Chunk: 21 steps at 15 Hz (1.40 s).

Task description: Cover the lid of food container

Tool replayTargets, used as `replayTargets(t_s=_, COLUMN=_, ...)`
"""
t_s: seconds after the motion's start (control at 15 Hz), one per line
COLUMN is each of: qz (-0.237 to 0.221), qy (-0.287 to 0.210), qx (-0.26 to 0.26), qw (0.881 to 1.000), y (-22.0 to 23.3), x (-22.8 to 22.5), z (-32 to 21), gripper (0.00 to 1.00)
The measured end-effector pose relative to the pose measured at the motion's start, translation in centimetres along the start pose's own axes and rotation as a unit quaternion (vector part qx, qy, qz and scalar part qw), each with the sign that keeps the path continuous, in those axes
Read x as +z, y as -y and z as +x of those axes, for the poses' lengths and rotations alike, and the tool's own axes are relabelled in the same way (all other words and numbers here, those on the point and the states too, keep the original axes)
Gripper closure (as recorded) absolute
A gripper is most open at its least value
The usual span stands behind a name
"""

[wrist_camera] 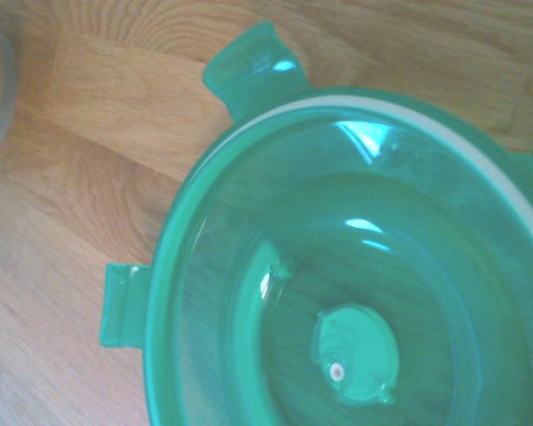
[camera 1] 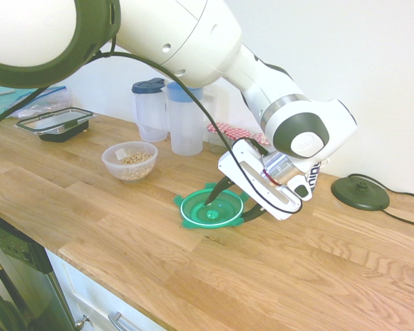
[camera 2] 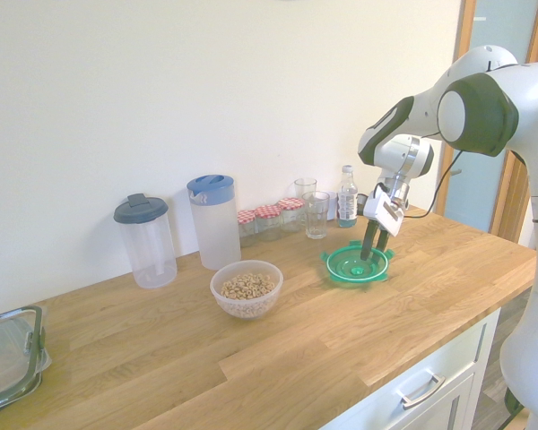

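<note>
Second exterior view is giving you the clearest read: your gripper (camera 2: 369, 258) is pointing down onto the green lid (camera 2: 356, 267), which is lying flat on the wooden countertop (camera 2: 278, 358). One dark finger is reaching inside the lid's rim and the other is standing at its outer edge, so the jaws are sitting wide apart astride the rim; they are not pinching it.

In the first exterior view you are seeing the same gripper (camera 1: 229, 202) tilted low over the lid (camera 1: 211, 209), one fingertip touching down inside the whitish ring, the other at the rim on the arm's side. The wrist view is showing the lid (wrist_camera: 355, 293) close up, with two clip tabs sticking out and a small round plug in its centre.

The food container (camera 2: 246, 288), a round clear bowl holding pale cereal-like bits, is sitting well apart from the jaws, uncovered; in the first exterior view the bowl (camera 1: 130, 161) is lying beyond the lid, away from the arm.

Further out past the bowl, two tall jugs (camera 2: 213, 220) are standing by the wall. Small jars with chequered tops (camera 2: 267, 222), a glass (camera 2: 316, 215) and a small bottle (camera 2: 345, 197) are lining up behind the jaws. A rectangular black-rimmed container (camera 1: 55, 123) is resting far off at the counter's end.
</note>
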State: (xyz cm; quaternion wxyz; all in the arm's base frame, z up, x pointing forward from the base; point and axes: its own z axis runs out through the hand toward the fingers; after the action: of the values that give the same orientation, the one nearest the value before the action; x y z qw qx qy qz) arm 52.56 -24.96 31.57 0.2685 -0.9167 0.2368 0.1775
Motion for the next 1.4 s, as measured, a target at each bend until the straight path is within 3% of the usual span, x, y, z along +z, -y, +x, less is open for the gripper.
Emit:
replayTargets(t_s=0.87, qz=0.002, qy=0.003, qx=0.004, qw=1.0, y=0.0, x=2.1, z=0.1, gripper=1.0)
replayTargets(t_s=1.2, qz=0.012, qy=0.019, qx=0.022, qw=1.0, y=-1.0, x=1.8, z=-0.4, gripper=1.0)
replayTargets(t_s=1.4, qz=0.002, qy=-0.001, qx=0.051, qw=0.999, y=-0.8, x=-0.1, z=-0.8, gripper=1.0)
